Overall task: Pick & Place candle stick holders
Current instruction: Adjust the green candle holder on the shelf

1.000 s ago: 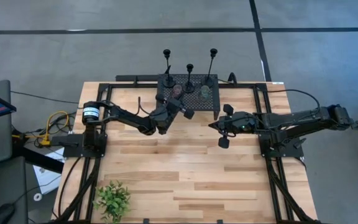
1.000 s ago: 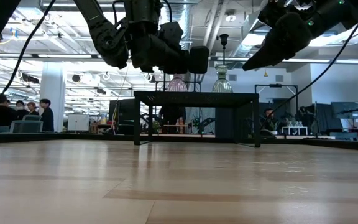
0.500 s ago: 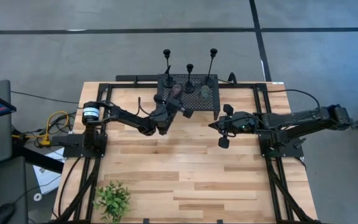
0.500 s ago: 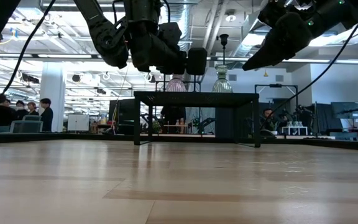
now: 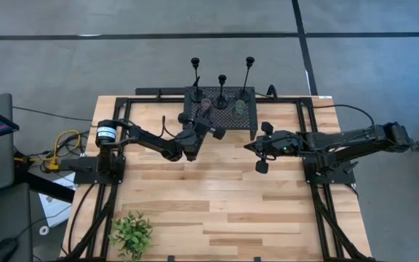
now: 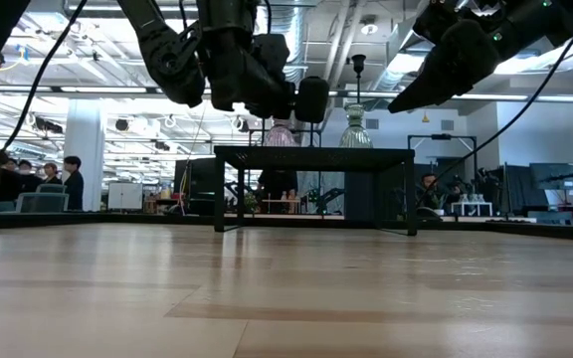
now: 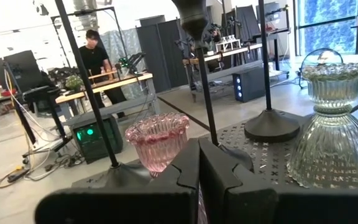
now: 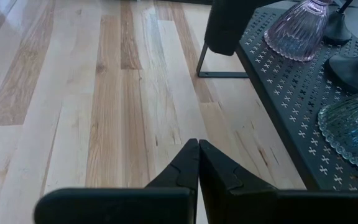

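From above, three candle stick holders [image 5: 222,91] stand on the black perforated stand [image 5: 221,110] at the desk's [image 5: 217,196] far edge; the left pincer [image 5: 195,121] hovers at the stand's front, clamped on nothing. The right pincer [image 5: 249,146], also pinched empty, hangs just beside the stand. Left wrist: closed fingers [image 7: 185,180] face a pink glass cup [image 7: 157,140]

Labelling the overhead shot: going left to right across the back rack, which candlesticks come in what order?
Left candlestick → short middle candlestick → right candlestick, all standing on the black rack.
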You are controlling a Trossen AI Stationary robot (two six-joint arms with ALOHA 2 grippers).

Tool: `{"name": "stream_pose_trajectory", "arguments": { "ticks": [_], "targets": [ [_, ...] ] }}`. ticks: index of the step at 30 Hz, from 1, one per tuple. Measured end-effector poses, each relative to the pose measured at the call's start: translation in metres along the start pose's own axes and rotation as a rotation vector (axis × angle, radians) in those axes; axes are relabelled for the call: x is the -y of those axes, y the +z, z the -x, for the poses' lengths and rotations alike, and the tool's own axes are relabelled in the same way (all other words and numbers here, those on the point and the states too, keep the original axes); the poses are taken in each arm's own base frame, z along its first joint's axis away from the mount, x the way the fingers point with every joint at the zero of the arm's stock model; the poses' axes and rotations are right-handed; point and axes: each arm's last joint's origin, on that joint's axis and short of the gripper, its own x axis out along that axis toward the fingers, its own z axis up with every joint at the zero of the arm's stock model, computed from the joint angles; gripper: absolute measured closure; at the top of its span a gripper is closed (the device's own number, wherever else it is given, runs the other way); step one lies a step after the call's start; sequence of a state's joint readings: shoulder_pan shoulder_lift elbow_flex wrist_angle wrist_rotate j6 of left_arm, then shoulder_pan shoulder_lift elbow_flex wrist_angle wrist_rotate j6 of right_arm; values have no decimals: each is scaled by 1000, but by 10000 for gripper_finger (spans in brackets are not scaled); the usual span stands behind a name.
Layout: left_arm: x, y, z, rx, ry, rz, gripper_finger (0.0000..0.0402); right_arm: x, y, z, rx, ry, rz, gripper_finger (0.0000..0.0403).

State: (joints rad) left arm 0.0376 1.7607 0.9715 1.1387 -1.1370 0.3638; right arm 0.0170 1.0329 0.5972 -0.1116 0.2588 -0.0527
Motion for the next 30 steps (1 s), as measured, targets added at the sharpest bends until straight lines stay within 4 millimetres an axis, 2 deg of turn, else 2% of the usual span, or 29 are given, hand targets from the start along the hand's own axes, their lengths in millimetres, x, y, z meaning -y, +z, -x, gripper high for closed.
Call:
{"name": "stream_pose_trajectory", "arguments": {
  "ticks": [9, 13, 21, 26, 30],
  "targets": [
    [1, 1, 3, 5, -16, -2, 400, 0, 0, 0, 0, 0, 0, 402],
    [8, 3, 13, 20, -81, -18, 400, 0, 0, 0, 0, 0, 0, 402],
    [17, 10, 40, 42, -150, -190, 400, -2, 5, 0, 53, 54, -36, 402],
    [12, 20, 43, 47, -137, -235, 400, -1, 11, 0, 107, 55, -51, 402],
    [-1, 23, 47, 76, -213, -244, 400, -1, 10, 0, 107, 52, -51, 402]
  ]
}}
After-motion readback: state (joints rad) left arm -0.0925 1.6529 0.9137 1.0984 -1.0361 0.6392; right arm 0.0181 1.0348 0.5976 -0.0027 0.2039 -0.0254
